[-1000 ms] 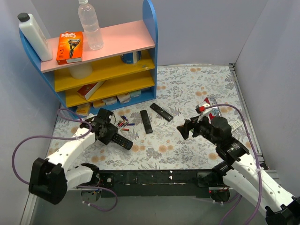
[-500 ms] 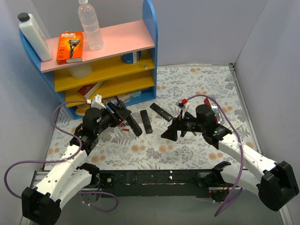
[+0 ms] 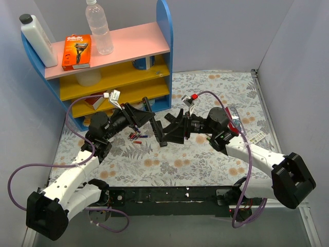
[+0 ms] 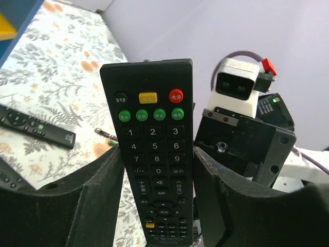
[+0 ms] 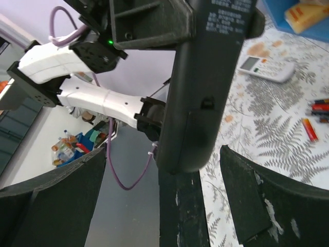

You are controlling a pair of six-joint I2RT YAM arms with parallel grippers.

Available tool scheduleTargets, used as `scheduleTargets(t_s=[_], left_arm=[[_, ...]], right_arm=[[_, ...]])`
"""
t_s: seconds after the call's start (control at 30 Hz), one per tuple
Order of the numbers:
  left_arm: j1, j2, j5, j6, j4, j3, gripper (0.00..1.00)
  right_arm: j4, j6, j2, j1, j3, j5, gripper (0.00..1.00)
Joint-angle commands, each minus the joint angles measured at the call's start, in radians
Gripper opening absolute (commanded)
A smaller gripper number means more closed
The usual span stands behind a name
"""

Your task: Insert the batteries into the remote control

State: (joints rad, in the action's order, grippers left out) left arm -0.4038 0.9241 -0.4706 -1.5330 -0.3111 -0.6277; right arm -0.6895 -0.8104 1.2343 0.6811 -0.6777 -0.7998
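Freeing the battery cover [image 5: 193, 134] of the raised remote control [image 4: 149, 103]
The left gripper [image 4: 157, 170] clamps it above mid-table, and the right gripper [image 5: 164, 154] gapes around its back. Press the cover's latch squarely. One green-tipped battery [image 4: 106, 135] lies on the tablecloth [image 4: 61, 67].

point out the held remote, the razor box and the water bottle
held remote [image 4: 152, 145]: left wrist view, on its number keys
razor box [image 3: 77, 52]: top external view, middle of its orange front
water bottle [image 3: 99, 31]: top external view, on its clear body
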Motion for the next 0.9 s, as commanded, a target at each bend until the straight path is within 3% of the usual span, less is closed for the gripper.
scheduleTargets(t_s=[0.0,0.33,0.43,0.53,0.6,0.63,0.67,0.7,0.73,0.77,0.8,0.83,0.87], left_arm=[[-0.012,-0.01,-0.068,-0.015,-0.137,-0.044,0.0],[-0.053,-0.025,-0.069,-0.067,-0.227,-0.035,0.0],[-0.061,-0.031,-0.069,-0.093,-0.27,-0.018,0.0],[-0.066,-0.033,-0.069,-0.096,-0.287,-0.015,0.0],[-0.067,-0.033,-0.071,-0.09,-0.277,-0.015,0.02],[-0.067,-0.036,-0.072,-0.075,-0.269,-0.02,0.07],[-0.066,-0.039,-0.069,-0.063,-0.254,-0.024,0.22],[-0.067,-0.042,-0.056,-0.05,-0.214,-0.029,0.3],[-0.067,-0.054,-0.04,-0.026,-0.192,-0.033,0.46],[-0.067,-0.06,-0.027,-0.015,-0.169,-0.035,0.74],[-0.067,-0.071,-0.011,-0.004,-0.119,-0.038,0.9],[-0.069,-0.08,0.019,0.01,-0.091,-0.043,0.98],[-0.067,-0.097,0.032,0.036,-0.062,-0.056,0.98]], right_arm=[[-0.156,-0.05,0.033,0.032,-0.08,0.001,0.98],[-0.203,-0.049,0.096,0.078,-0.138,-0.006,0.95],[-0.238,-0.059,0.106,0.089,-0.143,-0.025,0.85],[-0.255,-0.065,0.105,0.09,-0.132,-0.035,0.66],[-0.246,-0.049,0.094,0.09,-0.129,-0.036,0.48],[-0.214,-0.036,0.088,0.09,-0.129,-0.038,0.4],[-0.188,-0.02,0.076,0.09,-0.132,-0.033,0.24],[-0.159,0.025,0.068,0.09,-0.135,-0.029,0.17],[-0.075,0.054,0.06,0.09,-0.14,-0.021,0.07],[-0.023,0.085,0.041,0.09,-0.155,-0.012,0.04],[0.058,0.171,0.028,0.09,-0.169,0.025,0.01],[0.147,0.23,0.018,0.09,-0.192,0.054,0.01],[0.324,0.282,-0.004,0.092,-0.212,0.126,0.01]])
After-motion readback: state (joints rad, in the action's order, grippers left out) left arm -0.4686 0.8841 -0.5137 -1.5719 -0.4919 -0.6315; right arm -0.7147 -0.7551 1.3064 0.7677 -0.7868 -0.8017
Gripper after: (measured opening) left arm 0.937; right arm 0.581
